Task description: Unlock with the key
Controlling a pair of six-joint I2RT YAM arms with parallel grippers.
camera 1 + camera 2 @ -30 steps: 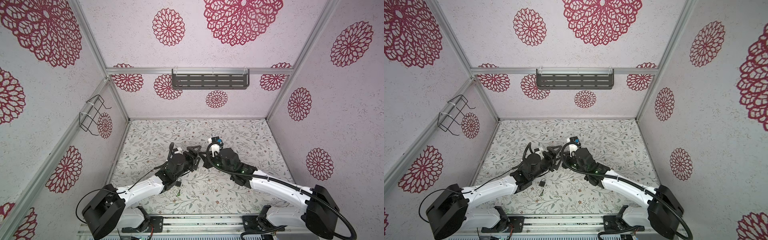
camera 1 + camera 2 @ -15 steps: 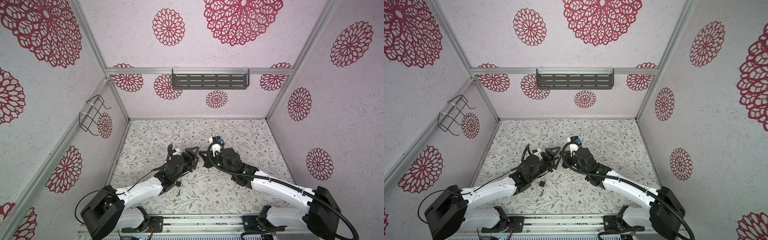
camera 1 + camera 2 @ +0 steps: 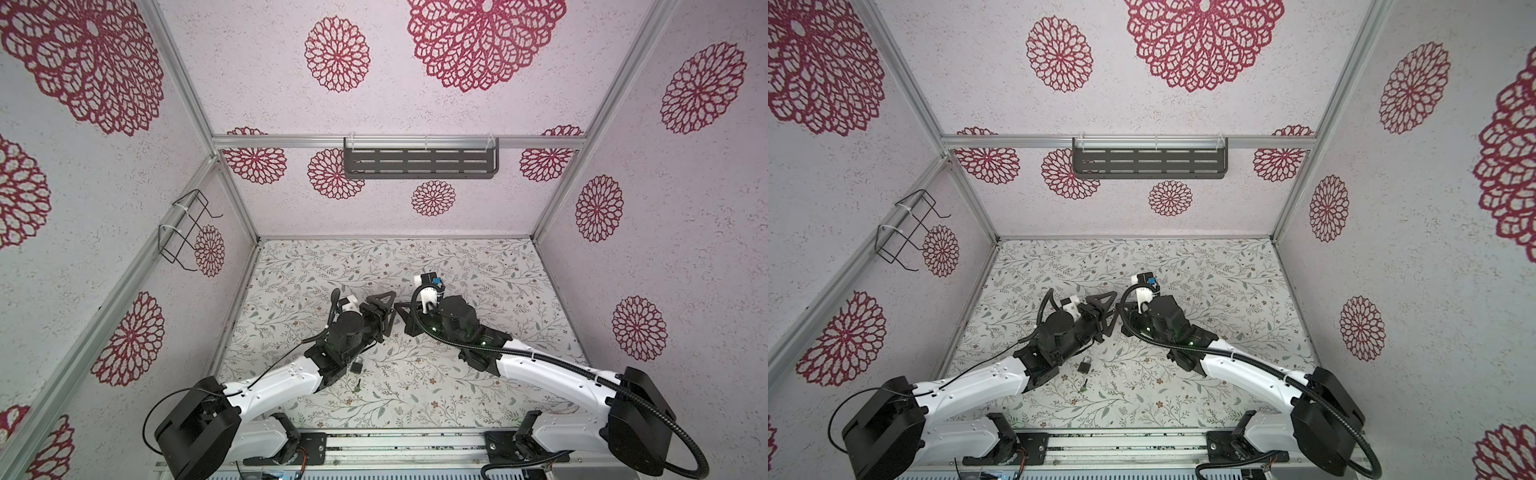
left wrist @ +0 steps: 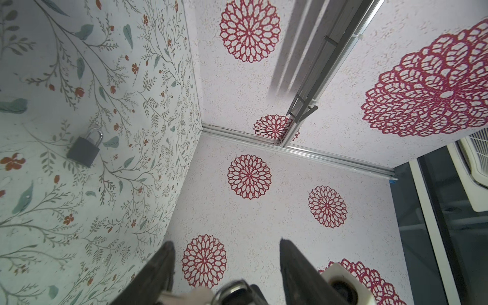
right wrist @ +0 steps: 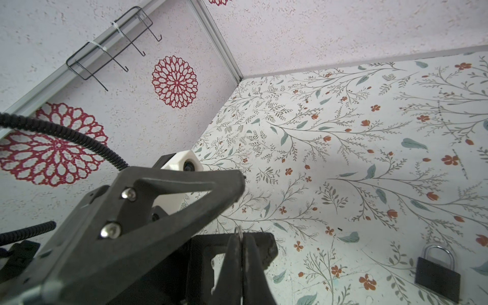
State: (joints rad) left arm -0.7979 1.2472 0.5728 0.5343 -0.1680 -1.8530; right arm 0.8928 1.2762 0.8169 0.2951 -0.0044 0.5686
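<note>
A small dark padlock point(image 3: 356, 365) point(image 3: 1084, 365) with a silver shackle lies flat on the floral floor, beside the left forearm; both wrist views show it too point(image 4: 83, 151) point(image 5: 437, 274). Above the floor, mid-table, my right gripper point(image 3: 400, 311) point(image 5: 240, 237) is shut on the key point(image 5: 238, 230). Only a thin metal loop of it shows past the pads. My left gripper point(image 3: 388, 313) point(image 4: 227, 253) is open, and its fingers point(image 5: 184, 195) stand on either side of the right gripper's tip. A blurred metal piece shows low between them in the left wrist view.
A small dark, greenish piece point(image 3: 1084, 385) lies on the floor in front of the padlock; I cannot tell what it is. A dark slotted shelf point(image 3: 419, 164) hangs on the back wall and a wire rack point(image 3: 187, 232) on the left wall.
The left gripper's jaws have come closer together around the right gripper's tip, and the left wrist has shifted slightly. The right gripper stays shut in the same place.
</note>
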